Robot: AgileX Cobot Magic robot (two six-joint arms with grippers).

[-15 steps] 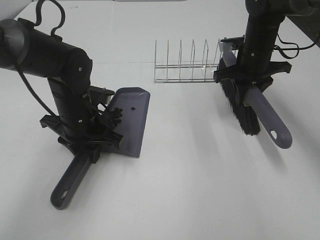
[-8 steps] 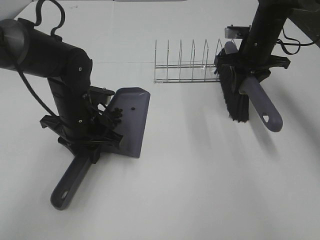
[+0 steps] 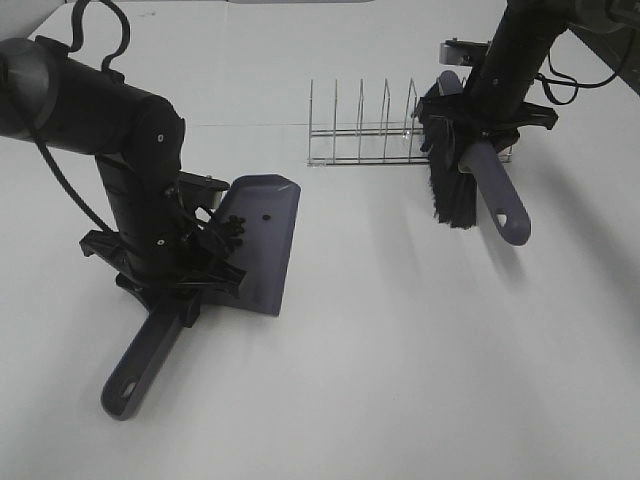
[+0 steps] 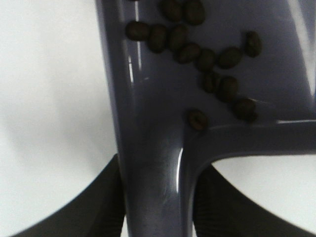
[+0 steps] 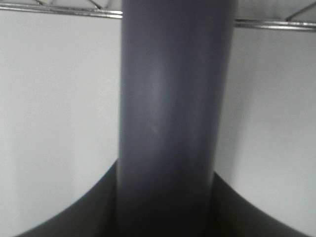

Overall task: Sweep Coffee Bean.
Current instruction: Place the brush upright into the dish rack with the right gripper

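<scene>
- Clamps dustpan handle in left pincer, near the worktop's left edge, cradling the coffee beans inside.
- Grips brush in right pincer, raised by the far right corner, sweeping likely done.

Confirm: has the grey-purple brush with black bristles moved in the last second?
Yes. The grey-purple brush went up and left in the exterior view, closing on the right end of the fixed wire rack.
</scene>
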